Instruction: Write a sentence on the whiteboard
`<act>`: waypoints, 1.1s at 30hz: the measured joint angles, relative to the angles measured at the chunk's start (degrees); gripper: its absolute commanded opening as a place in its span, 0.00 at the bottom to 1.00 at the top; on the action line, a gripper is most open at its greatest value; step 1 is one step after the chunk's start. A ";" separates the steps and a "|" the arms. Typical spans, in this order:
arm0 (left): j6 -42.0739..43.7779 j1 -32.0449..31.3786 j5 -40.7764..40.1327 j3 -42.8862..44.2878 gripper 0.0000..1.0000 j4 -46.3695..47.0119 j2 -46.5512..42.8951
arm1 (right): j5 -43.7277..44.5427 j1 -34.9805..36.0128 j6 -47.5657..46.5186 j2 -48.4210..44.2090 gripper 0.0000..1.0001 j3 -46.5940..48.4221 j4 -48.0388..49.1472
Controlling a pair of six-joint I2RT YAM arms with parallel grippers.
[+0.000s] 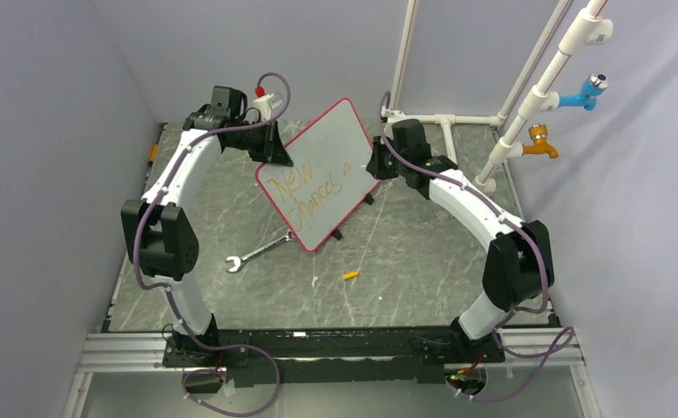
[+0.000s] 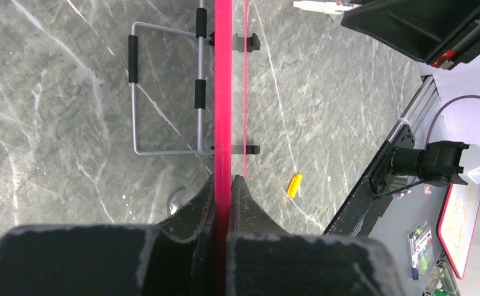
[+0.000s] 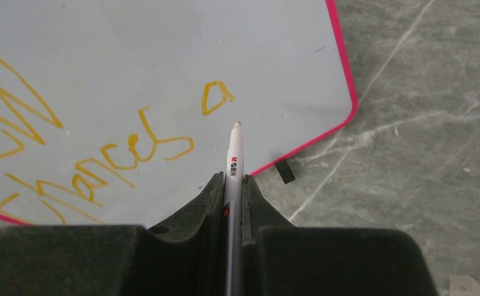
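Left jaws: clenched on the thin red frame of the whiteboard [image 1: 340,139]. In my left wrist view the frame runs as a red line straight up from between the fingers, so I see the board edge-on.
Right jaws: clenched around a slim grey marker [image 3: 234,151], which sticks out past the fingertips toward the board's face.
Whiteboard: sits in the upper middle of the top view, between my two arms. It is turned like a diamond, with its lowest corner pointing at the worktop [image 1: 423,252].
Sentence [image 1: 299,192]: orange slanted handwriting. "New" is on one line and "chances" is below it. A lone "a" stands apart, toward the right corner of the board.
Marker tip: just below that "a" in the centre of my right wrist view. I cannot tell whether it touches the surface.
Behind the board: a grey wire stand [image 2: 133,58] with black sleeves shows in the upper left of my left wrist view.
Wrench [image 1: 255,253]: lies on the worktop just left of the board's lowest corner.
Orange cap [image 1: 350,275]: lies on the marbled surface to the right of the wrench, apart from it.
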 measured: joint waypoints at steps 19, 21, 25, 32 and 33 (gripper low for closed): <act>1.79 -0.85 -0.02 2.82 0.00 -1.68 1.88 | -4.81 -2.89 -0.98 -1.79 0.00 -4.04 5.70; 1.77 -0.85 -0.02 2.82 0.00 -1.68 1.88 | -5.25 -2.95 -0.96 -0.87 0.00 -3.43 6.03; 1.77 -0.85 0.02 2.82 0.00 -1.66 1.88 | -6.25 -2.93 -0.98 1.92 0.00 -0.70 6.58; 1.77 -0.85 0.02 2.80 0.00 -1.66 1.88 | -8.22 -2.93 -0.50 5.05 0.00 2.25 7.82; 1.77 -0.85 0.02 2.80 0.00 -1.64 1.88 | -8.48 -2.95 -0.35 5.38 0.00 2.34 7.98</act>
